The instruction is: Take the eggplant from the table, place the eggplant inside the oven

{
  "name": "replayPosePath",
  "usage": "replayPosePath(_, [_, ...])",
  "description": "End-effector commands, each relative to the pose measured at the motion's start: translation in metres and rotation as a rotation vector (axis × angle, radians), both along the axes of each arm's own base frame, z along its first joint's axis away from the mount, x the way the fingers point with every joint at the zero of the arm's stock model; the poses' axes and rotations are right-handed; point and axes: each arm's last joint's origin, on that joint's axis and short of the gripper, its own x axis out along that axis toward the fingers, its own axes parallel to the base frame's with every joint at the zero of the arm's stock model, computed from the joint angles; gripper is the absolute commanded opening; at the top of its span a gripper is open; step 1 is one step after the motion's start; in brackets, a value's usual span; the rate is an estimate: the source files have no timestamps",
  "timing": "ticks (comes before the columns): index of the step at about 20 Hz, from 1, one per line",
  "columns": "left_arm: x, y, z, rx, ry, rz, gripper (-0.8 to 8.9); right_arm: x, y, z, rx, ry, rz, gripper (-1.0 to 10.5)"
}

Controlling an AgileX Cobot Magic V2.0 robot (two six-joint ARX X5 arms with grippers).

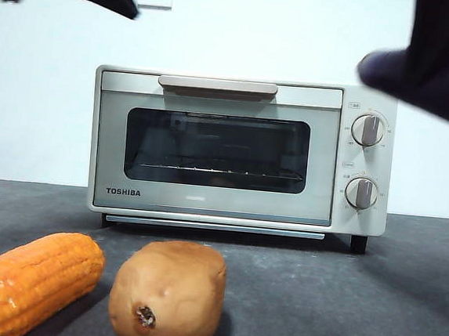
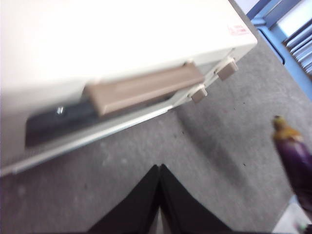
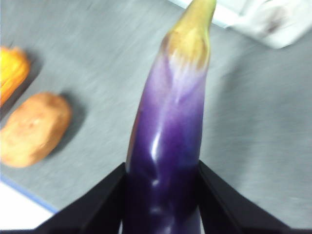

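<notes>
Eggplant (image 3: 168,141) sits clamped in the right gripper (image 3: 163,195) above the table (image 3: 253,122); left gripper (image 2: 160,195) hangs closed, empty, near the oven (image 2: 97,44).

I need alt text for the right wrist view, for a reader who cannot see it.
The right hand grips a glossy purple eggplant between its two black jaws, above the grey table. A brown potato and the end of an orange corn cob lie on the table beyond.
</notes>
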Motion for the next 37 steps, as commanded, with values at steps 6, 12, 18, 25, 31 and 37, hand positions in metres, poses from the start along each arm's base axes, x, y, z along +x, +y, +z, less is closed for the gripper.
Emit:
replayPosePath(6, [0.068,-0.056,0.011,0.161,-0.063,-0.068,0.04,-0.021,-0.024,0.022,0.011,-0.163,-0.064,1.3])
replayPosePath(12, [0.089,-0.079,-0.013,0.274,-0.066,-0.08,0.04,-0.025,-0.03,0.025,0.013,-0.189,-0.08,1.3])
replayPosePath(18, [0.081,-0.085,-0.029,0.361,0.045,-0.134,0.04,-0.024,-0.03,0.025,0.0,-0.205,-0.097,1.3])
replayPosePath(25, [0.046,-0.099,-0.035,0.476,0.212,-0.264,0.04,-0.022,-0.027,0.029,0.037,-0.239,-0.091,1.3])
replayPosePath(31, [0.013,-0.095,-0.003,0.456,0.152,-0.307,0.04,-0.022,-0.024,0.03,0.051,-0.242,0.028,1.3])
replayPosePath(37, [-0.004,-0.066,0.025,0.387,0.003,-0.176,0.04,-0.02,-0.015,0.037,0.145,-0.289,0.216,1.3])
